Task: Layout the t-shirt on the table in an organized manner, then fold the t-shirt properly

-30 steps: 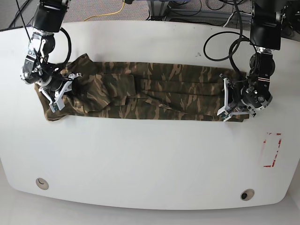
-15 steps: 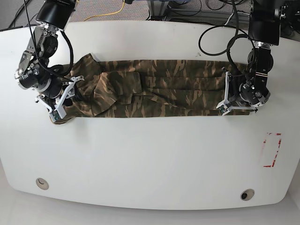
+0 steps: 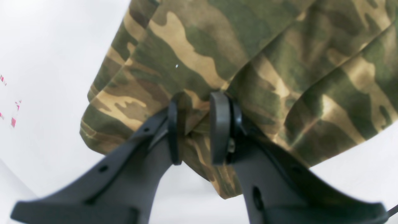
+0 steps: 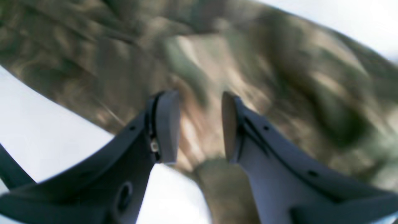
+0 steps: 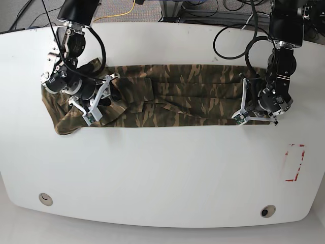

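Pinching a bunched fold of the t-shirt (image 3: pixel 192 118) between nearly closed pads, the left gripper (image 3: pixel 194 127) holds the cloth's end near the red-marked rectangle (image 5: pixel 294 162), while the right gripper (image 4: pixel 197 124) has its jaws apart over blurred camouflage, so whether it grips anything I cannot tell. The shirt lies as a long band across the far half of the table (image 5: pixel 162 173); doing this step well probably means drawing both ends apart evenly, keeping the cloth low, so layers flatten rather than twist.
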Robot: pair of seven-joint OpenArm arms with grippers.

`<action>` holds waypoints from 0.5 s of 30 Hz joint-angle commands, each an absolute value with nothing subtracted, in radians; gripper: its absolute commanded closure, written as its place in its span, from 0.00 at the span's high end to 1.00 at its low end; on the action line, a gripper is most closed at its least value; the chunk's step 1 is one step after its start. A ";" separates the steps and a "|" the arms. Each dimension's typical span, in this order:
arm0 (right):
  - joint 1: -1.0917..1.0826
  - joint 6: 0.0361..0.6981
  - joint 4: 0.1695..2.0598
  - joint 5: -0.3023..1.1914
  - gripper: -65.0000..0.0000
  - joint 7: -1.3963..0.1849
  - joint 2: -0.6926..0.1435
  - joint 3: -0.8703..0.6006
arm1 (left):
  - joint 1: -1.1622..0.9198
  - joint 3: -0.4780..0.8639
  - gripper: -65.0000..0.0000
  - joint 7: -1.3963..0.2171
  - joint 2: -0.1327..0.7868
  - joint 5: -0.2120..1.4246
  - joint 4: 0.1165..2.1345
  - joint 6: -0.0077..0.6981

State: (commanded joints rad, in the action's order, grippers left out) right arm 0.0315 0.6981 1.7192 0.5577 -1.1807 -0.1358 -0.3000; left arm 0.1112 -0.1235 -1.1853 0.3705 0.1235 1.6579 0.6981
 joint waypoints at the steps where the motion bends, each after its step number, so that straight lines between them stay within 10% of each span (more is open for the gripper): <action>1: 0.033 0.698 1.678 0.556 0.34 -1.153 -0.139 -0.294 | 0.113 -0.124 0.19 -1.185 0.371 0.124 1.667 0.698; 15: 0.059 0.698 1.446 0.564 0.34 -0.977 -0.243 -0.157 | 0.114 -0.039 0.19 -1.185 0.346 0.125 1.830 0.698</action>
